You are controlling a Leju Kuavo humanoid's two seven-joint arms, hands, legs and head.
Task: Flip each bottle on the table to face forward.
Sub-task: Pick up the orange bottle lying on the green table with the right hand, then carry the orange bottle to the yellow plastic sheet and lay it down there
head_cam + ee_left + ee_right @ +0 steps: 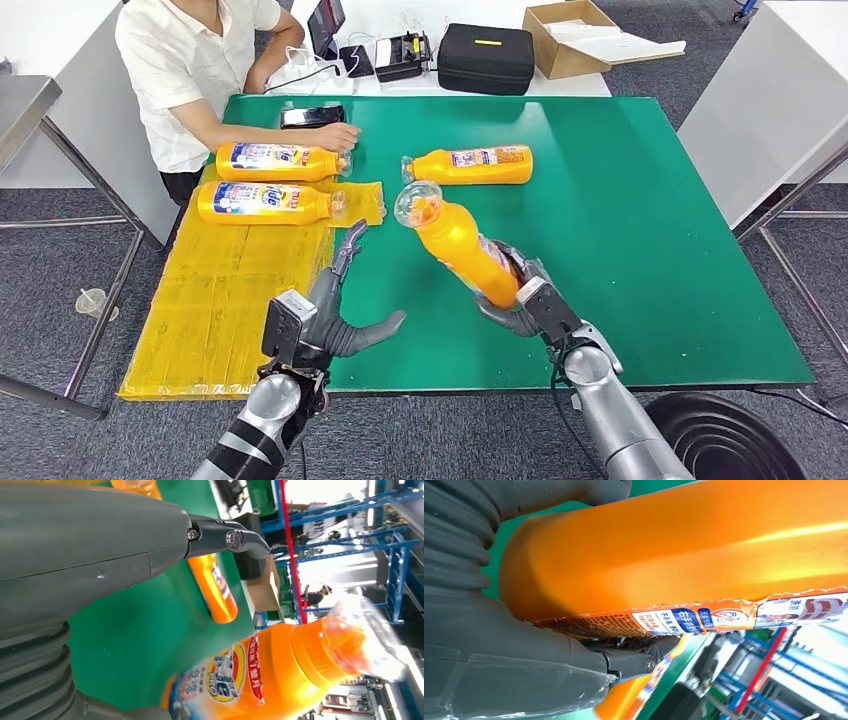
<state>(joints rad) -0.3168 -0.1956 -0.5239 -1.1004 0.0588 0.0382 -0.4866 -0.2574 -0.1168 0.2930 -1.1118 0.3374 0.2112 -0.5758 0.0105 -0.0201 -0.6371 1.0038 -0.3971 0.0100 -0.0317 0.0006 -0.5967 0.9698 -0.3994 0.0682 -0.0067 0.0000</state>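
The right robot hand (520, 295) is clamped around the lower body of an orange plastic bottle with a clear cap (455, 240), lifting it off the green table (640, 230). The bottle tilts up and away from that hand, its capped end pointing forward and toward the left robot hand. In the right wrist view the thick grey thumb and darker fingers (634, 657) press against the bottle's orange side (704, 555) along the edge of its printed label.

The left robot hand (335, 310) holds nothing: its fingers are spread apart, one reaching forward and the thumb pointing toward the right hand, hovering over the near edge of the table. In the left wrist view the held bottle (270, 672) shows its blue and white front label beside that hand's dark fingers (235, 537).

Beyond the right hand, a second orange bottle (470, 165) lies on its side on the table, its cap toward the left hand's side. Ahead of the left hand, two more orange bottles with blue and white labels (270, 202) (280, 160) lie side by side on a yellow plastic sheet (220, 300) that covers that end of the table. A person in a white shirt (190, 60) sits past them, one hand (335, 135) resting just beside the farther bottle's cap, near a dark phone (312, 116).
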